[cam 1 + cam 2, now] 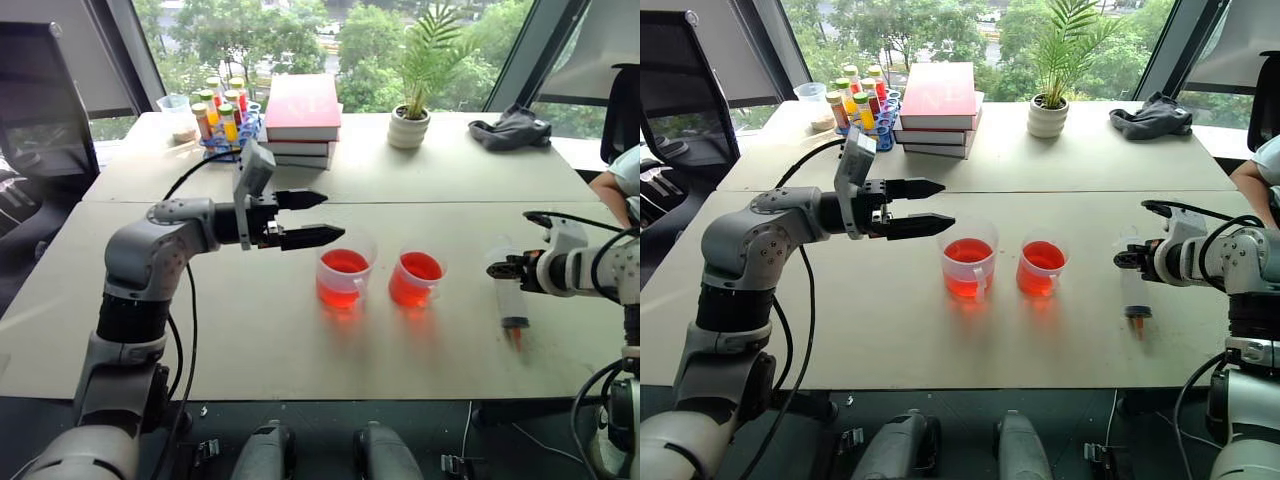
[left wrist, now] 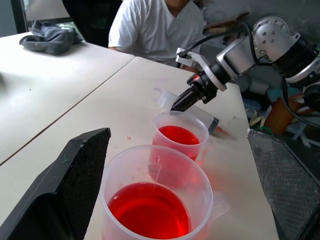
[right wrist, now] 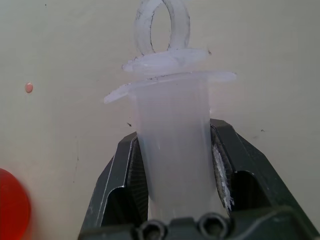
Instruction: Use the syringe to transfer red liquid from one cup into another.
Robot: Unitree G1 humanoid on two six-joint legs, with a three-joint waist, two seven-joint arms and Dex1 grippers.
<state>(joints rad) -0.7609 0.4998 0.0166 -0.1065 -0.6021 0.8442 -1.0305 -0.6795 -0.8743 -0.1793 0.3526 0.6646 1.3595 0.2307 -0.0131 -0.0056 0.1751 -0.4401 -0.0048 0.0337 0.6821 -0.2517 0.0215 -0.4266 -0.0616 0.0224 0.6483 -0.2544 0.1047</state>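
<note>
Two clear plastic cups on pale table (image 1: 250,340), side by side near front edge, both holding translucent orange-red liquid (image 1: 344,263). Taller measuring cup (image 1: 345,275): flared rim, wider, upright, on robot's left of the pair. Shorter cup (image 1: 416,279): smaller, upright, just beside it on the right, apart from it.

One large syringe (image 1: 512,300): wide transparent barrel, flat finger flange and ring-shaped plunger end, small orange-red tip toward front edge of table. Lying to the right of shorter cup, near but not touching. Plunger pushed in close to flange in right wrist view.

Right gripper (image 1: 503,268): opening around syringe barrel just below flange, black fingers (image 3: 125,170) on both sides.

Left gripper (image 1: 312,217): released, jaws spread wide, pointing level toward the right, hovering just beside rim of measuring cup on its left, holding nothing.

One small red droplet (image 3: 28,87) on table near syringe.

Farther back, well apart from cups: rack of small capped tubes (image 1: 222,115) with yellow and orange contents, stack of red books (image 1: 302,118), potted plant (image 1: 412,112) in white pot, crumpled grey cloth (image 1: 510,130). Person in white shirt (image 2: 160,25) seated at right end of table.
</note>
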